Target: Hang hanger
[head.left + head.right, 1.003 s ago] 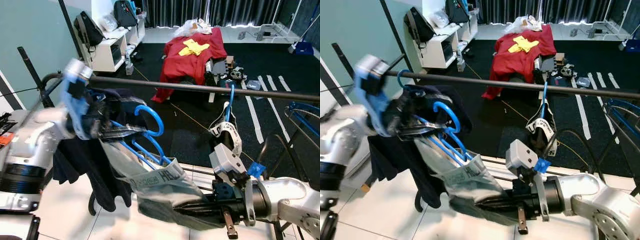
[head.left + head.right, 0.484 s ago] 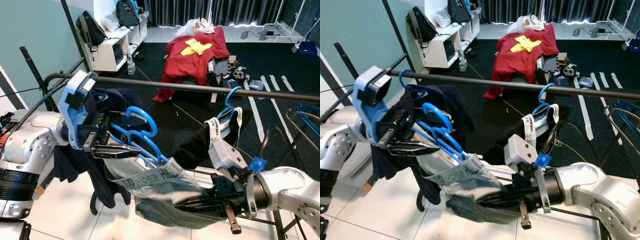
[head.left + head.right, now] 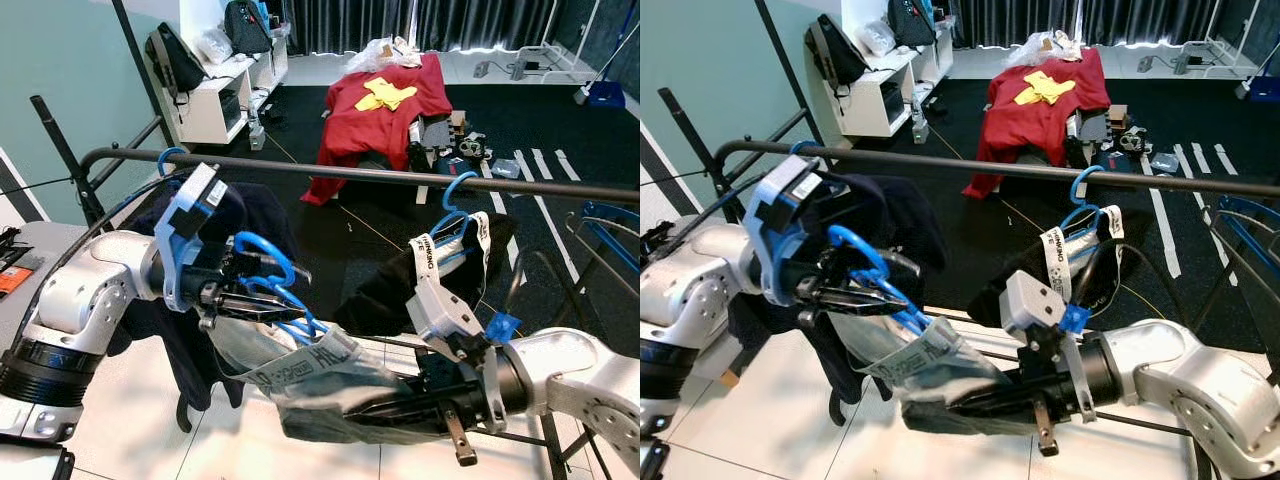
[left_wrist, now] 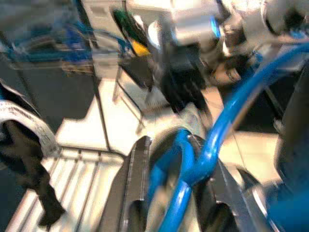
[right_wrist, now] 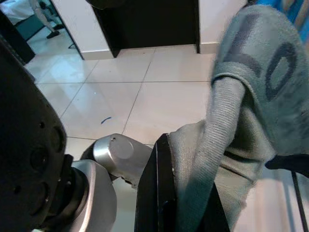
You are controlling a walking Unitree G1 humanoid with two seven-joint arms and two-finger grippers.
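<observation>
Blue hanger and grey shorts held between both grippers, below the rail.

My left gripper (image 3: 262,303) pinches the blue hanger (image 3: 268,278) at centre left of the frame; since half a second ago I see it lower and nearer the middle. My right gripper (image 3: 330,415) is clamped on the grey shorts (image 3: 320,375) at bottom centre. Their waistband print shows "HEL", the rest unreadable. The rail (image 3: 400,176) crosses the upper frame, carrying another hanger (image 3: 455,205) with a dark garment (image 3: 395,290).
</observation>
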